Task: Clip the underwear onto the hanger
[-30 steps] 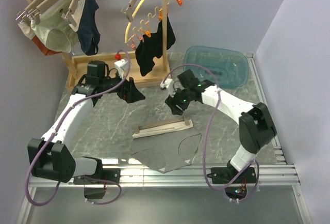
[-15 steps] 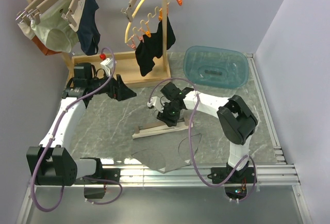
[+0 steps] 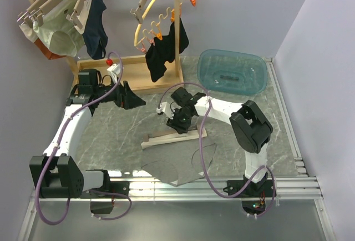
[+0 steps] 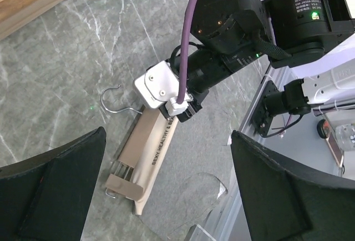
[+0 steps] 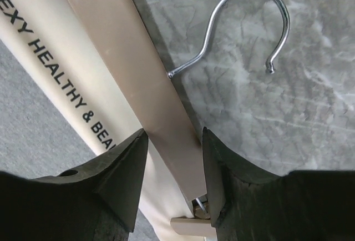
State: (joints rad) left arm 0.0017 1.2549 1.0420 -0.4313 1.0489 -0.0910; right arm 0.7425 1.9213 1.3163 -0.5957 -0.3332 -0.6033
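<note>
The hanger, a light wooden bar with a wire hook, lies flat in the middle of the table. The underwear is spread in front of it, and its lettered beige waistband runs along the bar. My right gripper is down over the bar near its right-end clip. One finger stands on each side of the bar, with a little space left. My left gripper hovers wide open above the table at the left and holds nothing. From there the left wrist view takes in the hanger and the right gripper.
A blue plastic basin sits at the back right. A wooden rack at the back left carries pale green briefs, navy briefs and a yellow curved hanger with a black garment. A metal rail edges the near side.
My right arm swung left and came down onto the hanger bar, and its jaws have narrowed around it. My left arm drew back a little to the left, then stayed still.
</note>
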